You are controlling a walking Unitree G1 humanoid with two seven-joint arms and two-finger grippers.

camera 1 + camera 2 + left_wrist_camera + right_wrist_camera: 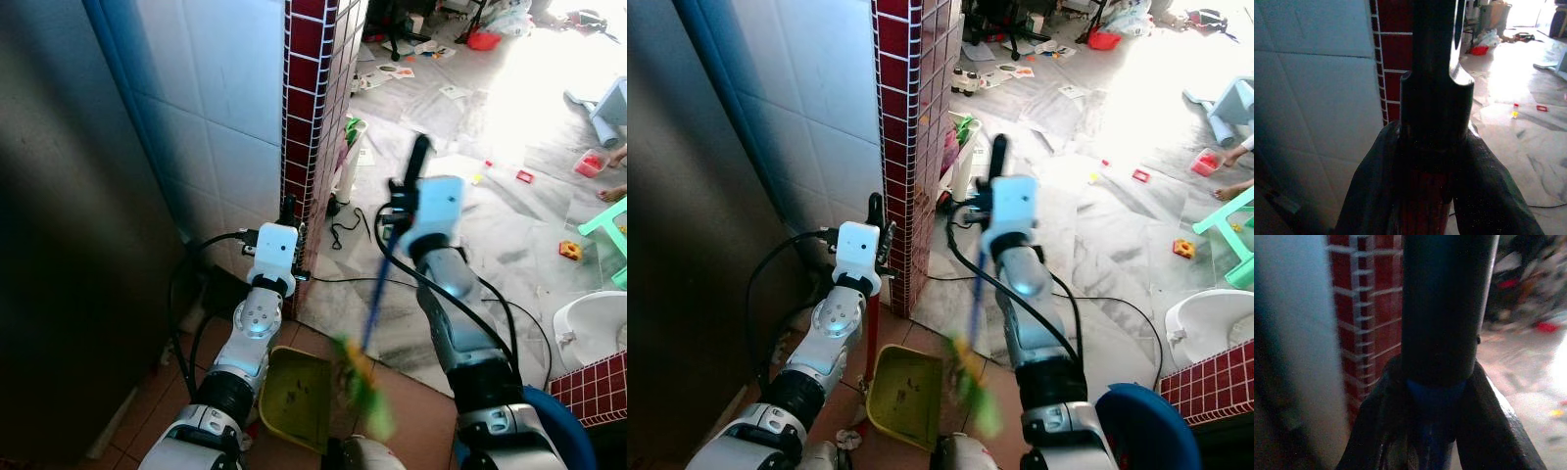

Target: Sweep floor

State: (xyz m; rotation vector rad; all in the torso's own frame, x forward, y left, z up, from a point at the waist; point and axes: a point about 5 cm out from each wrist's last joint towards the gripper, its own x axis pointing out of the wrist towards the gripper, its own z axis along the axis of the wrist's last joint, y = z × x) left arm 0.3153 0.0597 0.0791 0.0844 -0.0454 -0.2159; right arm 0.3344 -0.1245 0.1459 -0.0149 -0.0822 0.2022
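— While the robot stood on the terracotta floor tiles (921, 460), what lay nearest its body?

— A yellow dustpan (905, 394) sat low between the two arms, and just beside it hung the green and yellow bristles of a broom (970, 387), blurred.

— Who held the broom?

— The right pincer (1436, 396) was closed around its blue handle (375, 294); in the right wrist view both fingers (1486, 426) pressed the shaft, which ran up dark above the blue part.

— And the other arm?

— The left pincer (1427, 161) was clamped on a red handle (872, 343) that ran down toward the dustpan, with a dark upper section standing straight between the fingers (1371, 186).

— What stood past them?

— A pillar of dark red tiles (911, 147) rose just beyond the left pincer, joined to a white tiled wall (803, 108). Black cables (338, 279) trailed along the pillar's foot.

— Farther out?

— Grey marble floor (460, 176) in bright light, scattered with small red and yellow toys (570, 251) and papers (397, 70). A white basin (593, 333) sat on the right, near a mint green chair leg (612, 230), and a person's foot (614, 193) showed at the edge
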